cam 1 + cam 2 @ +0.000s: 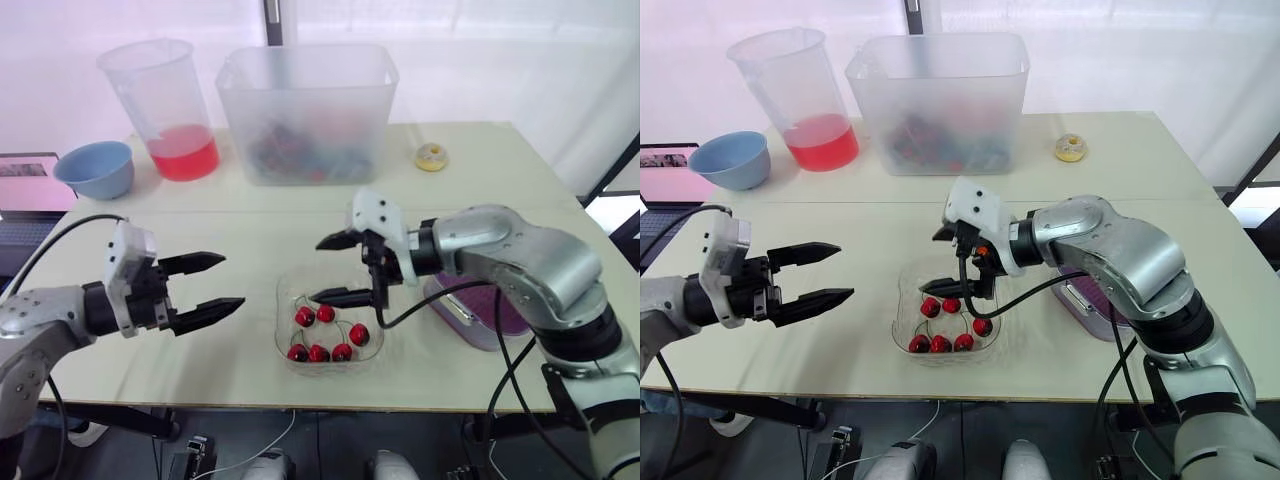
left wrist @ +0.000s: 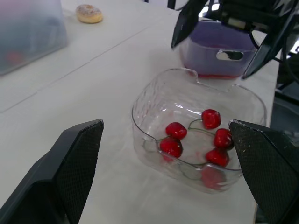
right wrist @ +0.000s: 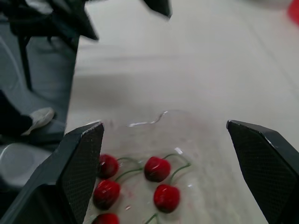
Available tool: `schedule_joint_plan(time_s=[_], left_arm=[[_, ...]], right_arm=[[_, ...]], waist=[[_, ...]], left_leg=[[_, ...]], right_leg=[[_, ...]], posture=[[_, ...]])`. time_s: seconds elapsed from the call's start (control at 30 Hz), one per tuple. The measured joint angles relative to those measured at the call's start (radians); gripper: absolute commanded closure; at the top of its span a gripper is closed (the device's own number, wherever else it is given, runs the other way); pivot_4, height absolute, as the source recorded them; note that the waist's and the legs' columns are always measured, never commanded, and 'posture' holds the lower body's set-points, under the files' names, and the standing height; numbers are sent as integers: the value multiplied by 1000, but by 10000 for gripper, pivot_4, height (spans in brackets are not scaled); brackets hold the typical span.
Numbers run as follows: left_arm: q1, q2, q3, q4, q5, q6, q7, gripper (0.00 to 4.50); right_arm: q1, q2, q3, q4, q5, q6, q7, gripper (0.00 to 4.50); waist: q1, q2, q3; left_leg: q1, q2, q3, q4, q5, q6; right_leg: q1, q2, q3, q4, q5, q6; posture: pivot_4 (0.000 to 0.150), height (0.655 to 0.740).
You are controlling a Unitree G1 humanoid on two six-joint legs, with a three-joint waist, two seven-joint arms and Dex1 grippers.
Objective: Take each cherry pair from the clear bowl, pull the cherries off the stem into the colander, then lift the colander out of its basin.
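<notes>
Inspection of the scene, largest item first.

1. Worktop (image 1: 250, 240): pale, with a seam running across its middle; it carries every item below.
2. Translucent tub (image 1: 308, 110): stands at the far middle of the worktop, with dark and red contents showing dimly through the wall.
3. Measuring jug (image 1: 165, 105): clear, upright, to the tub's left, holding red liquid in its lower part.
4. Left claw (image 1: 232, 280): jaws wide apart and empty, pointing toward the clear bowl from its left, apart from it.
5. Right claw (image 1: 317, 270): jaws wide apart and empty, poised over the far left part of the clear bowl. The lower finger does not touch the rim.
6. Purple basin (image 2: 205, 58): just right of the clear bowl, partly behind the right arm, with a slotted handle in its wall. The colander cannot be told apart from the basin.
7. Blue bowl (image 1: 95, 170): at the far left, near the jug.
8. Clear bowl (image 2: 140, 112): near front centre, squarish with rounded corners and a wavy rim.
9. Cherries (image 1: 318, 353): six in the clear bowl, glossy red and round, joined by thin green stems, lying mostly toward its near side.
10. Small yellow ring (image 1: 431, 156): at the far right, well apart from the rest.
</notes>
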Motion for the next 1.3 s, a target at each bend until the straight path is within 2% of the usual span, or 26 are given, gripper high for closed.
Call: schedule_joint_plan(time_s=[0.17,0.23,0.3,0.63,1.3], left_arm=[[-34,48,-31,48,43,-39,-59,0],[-34,51,-45,59,55,-49,-75,0],[-36,54,-50,63,57,-50,-88,0],[-67,81,-75,62,45,-45,-146,0],[-8,116,-50,5,-36,39,-161,0]], right_arm=[[-45,-12,147,38,-74,60,4,271],[-52,-6,172,45,-90,74,2,5972],[-54,18,178,46,-100,94,-10,13783],[-72,158,256,149,-185,129,-87,13783],[-48,214,365,222,-311,73,-104,13783]], waist=[[-12,0,0],[-22,0,0],[-28,0,0],[-29,0,0],[-44,0,0]], left_leg=[[-1,0,0,0,0,0],[-2,0,0,-1,0,0],[-2,0,0,-1,0,0],[-3,1,-1,0,1,-1],[-3,1,-1,0,1,-1]], right_leg=[[-3,2,0,1,0,-1],[-4,2,0,1,0,-1],[-4,2,0,2,0,-1],[-5,2,0,3,0,-1],[-5,2,0,4,0,-1]], posture=[[1500,7400],[1500,7400],[1500,7400],[1500,7400],[1500,7400]])
